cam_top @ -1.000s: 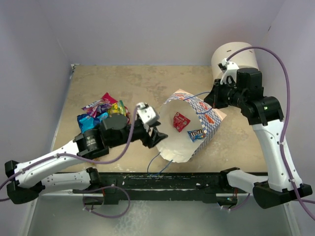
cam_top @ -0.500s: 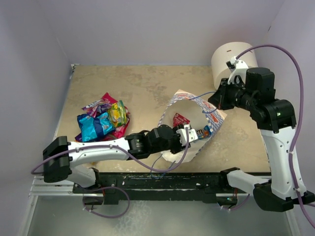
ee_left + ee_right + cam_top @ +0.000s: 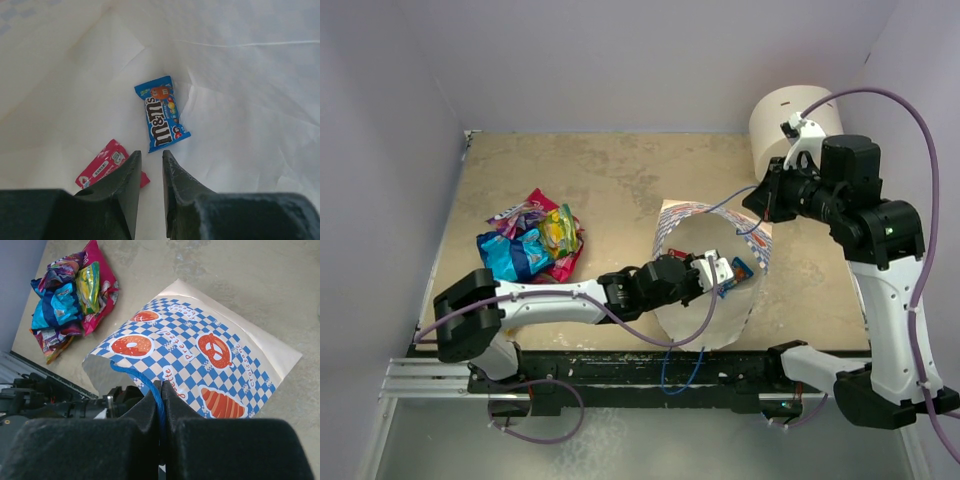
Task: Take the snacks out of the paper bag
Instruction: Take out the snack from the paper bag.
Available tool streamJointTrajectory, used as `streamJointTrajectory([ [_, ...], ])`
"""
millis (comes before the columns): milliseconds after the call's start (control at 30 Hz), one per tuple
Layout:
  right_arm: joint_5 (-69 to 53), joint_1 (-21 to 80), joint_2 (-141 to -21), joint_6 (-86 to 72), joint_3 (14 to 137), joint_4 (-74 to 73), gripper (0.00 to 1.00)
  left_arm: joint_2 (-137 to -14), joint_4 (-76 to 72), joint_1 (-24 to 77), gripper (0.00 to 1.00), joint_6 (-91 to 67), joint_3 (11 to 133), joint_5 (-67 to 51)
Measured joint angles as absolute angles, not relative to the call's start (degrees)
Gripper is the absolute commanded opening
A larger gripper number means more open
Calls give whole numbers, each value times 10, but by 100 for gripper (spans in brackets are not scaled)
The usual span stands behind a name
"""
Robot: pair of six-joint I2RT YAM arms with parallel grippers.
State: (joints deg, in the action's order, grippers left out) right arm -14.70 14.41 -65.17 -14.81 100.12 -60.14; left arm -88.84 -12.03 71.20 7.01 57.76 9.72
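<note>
Reaching inside paper bag: my left gripper, jaws narrowly parted, apparently empty, just short of blue M&M's packet and pink packet. My right gripper pinches blue cord handle. Other snacks piled on table, left of bag.

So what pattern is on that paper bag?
The paper bag is blue-and-white checked with red pastry pictures; clearest in the right wrist view.

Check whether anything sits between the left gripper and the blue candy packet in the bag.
Nothing visible does. The blue candy packet lies on the paper bag's bare inside just ahead of the left gripper; the pink packet sits aside.
</note>
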Motion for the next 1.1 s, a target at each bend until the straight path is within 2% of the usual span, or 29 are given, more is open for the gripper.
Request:
streamJointTrajectory([
  [100, -151, 144, -658, -148, 1003, -601, 0, -920, -133, 712, 25, 66, 584, 98],
  [300, -164, 144, -676, -152, 1017, -601, 0, -959, -148, 718, 36, 65, 590, 119],
  [433, -168, 144, -680, -158, 1029, -601, 0, -996, -159, 721, 49, 55, 618, 128],
  [733, -177, 144, -683, -163, 1045, -603, 0, -1119, -163, 716, 61, 40, 698, 179],
  [900, -176, 144, -685, -163, 1067, -607, 0, -1146, -170, 701, 72, 36, 699, 183],
  [1100, -176, 144, -686, -166, 1070, -608, 0, -1205, -164, 691, 74, 14, 751, 182],
])
